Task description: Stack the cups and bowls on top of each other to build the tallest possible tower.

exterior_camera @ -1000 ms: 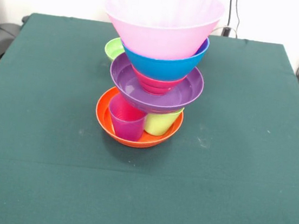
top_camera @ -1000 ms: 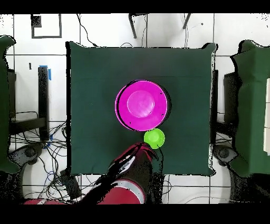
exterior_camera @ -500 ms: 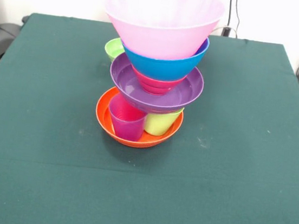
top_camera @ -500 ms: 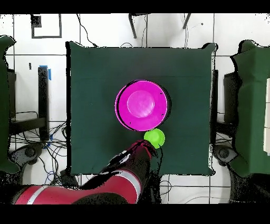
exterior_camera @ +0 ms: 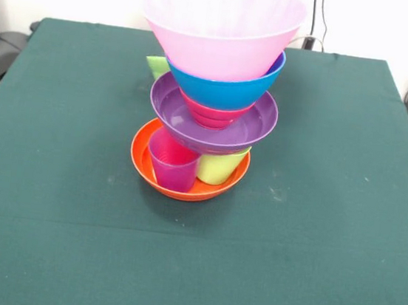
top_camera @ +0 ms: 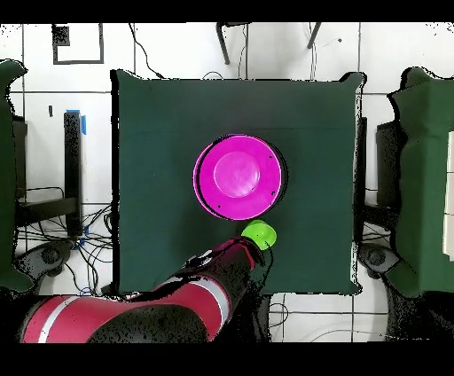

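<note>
The tower stands mid-table on a big orange bowl (exterior_camera: 185, 186). Inside that bowl a purple cup (exterior_camera: 173, 162) and a lime green cup (exterior_camera: 222, 167) carry the purple bowl (exterior_camera: 211, 127). Above it sit a small red bowl (exterior_camera: 212, 113), the blue bowl (exterior_camera: 226, 90) and the big pink bowl (exterior_camera: 221, 24). From overhead only the pink bowl (top_camera: 239, 176) shows. A small green bowl (exterior_camera: 156, 65) (top_camera: 259, 233) sits beside the tower and looks tilted. My gripper (top_camera: 250, 247) is at that bowl's edge on the robot's side. The tower partly hides the green bowl in the front view.
The red arm (top_camera: 168, 306) reaches over the table's edge (top_camera: 177, 291) on the robot's side. Cables and chairs lie on the tiled floor around the green table (exterior_camera: 330, 213).
The arm has swung further across the bottom of the overhead view. The small green bowl now looks tilted and partly covered at its edge. The tower has not moved.
</note>
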You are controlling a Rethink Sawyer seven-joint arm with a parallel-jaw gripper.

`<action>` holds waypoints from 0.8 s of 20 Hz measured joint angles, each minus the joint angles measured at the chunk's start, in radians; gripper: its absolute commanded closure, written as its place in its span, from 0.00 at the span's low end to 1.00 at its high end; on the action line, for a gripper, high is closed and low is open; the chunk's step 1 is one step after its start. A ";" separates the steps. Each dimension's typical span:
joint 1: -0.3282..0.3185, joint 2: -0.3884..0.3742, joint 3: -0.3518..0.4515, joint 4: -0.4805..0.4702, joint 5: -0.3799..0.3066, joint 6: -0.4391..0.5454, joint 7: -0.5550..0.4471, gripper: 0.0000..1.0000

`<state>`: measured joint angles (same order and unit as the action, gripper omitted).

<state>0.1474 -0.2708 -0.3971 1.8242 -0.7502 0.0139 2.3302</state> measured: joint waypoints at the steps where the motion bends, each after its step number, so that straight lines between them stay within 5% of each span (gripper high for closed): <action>1: 0.000 0.005 -0.003 -0.001 0.000 -0.004 0.000 0.00; 5: 0.000 0.022 -0.019 -0.002 0.000 -0.011 0.000 0.00; 6: 0.001 0.029 -0.026 -0.002 0.000 -0.011 0.000 1.00; 16: -0.001 0.033 -0.034 -0.002 0.000 -0.011 0.000 1.00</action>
<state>0.1466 -0.2376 -0.4307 1.8219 -0.7498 0.0026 2.3302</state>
